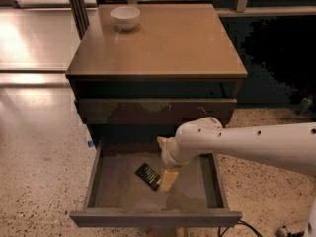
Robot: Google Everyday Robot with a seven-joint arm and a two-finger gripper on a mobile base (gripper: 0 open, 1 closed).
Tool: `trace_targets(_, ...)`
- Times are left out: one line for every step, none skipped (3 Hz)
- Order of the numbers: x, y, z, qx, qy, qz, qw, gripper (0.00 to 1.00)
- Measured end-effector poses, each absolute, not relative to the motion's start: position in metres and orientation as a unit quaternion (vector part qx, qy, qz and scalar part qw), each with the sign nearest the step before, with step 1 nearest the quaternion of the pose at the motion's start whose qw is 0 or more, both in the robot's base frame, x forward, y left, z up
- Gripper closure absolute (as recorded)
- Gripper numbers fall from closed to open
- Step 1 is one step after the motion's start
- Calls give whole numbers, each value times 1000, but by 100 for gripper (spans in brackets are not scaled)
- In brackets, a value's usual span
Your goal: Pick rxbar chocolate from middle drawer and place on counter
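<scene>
The rxbar chocolate [147, 176] is a small black bar lying flat and slanted on the grey bottom of the open middle drawer [118, 194]. My gripper [163, 165] reaches into the drawer from the right on a white arm. It is open, with its tan fingers [169, 179] spread apart. The lower finger sits right at the bar's right end and the other is near the drawer's back. The gripper holds nothing. The tan-brown counter [173, 43] is the cabinet's top, above the drawer.
A white bowl [125, 17] stands at the counter's back left corner. A shut drawer front with worn patches [155, 108] is above the open drawer. Speckled floor surrounds the cabinet, and a cable [237, 227] lies at the lower right.
</scene>
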State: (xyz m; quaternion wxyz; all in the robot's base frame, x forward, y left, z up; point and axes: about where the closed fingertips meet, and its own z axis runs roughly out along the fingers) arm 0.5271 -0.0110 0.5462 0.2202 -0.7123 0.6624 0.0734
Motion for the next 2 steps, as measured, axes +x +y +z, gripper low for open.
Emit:
trace_targets(527,-11,546,-712,662,73,220,0)
trace_targets(530,-4,528,-706,669,77,219,0)
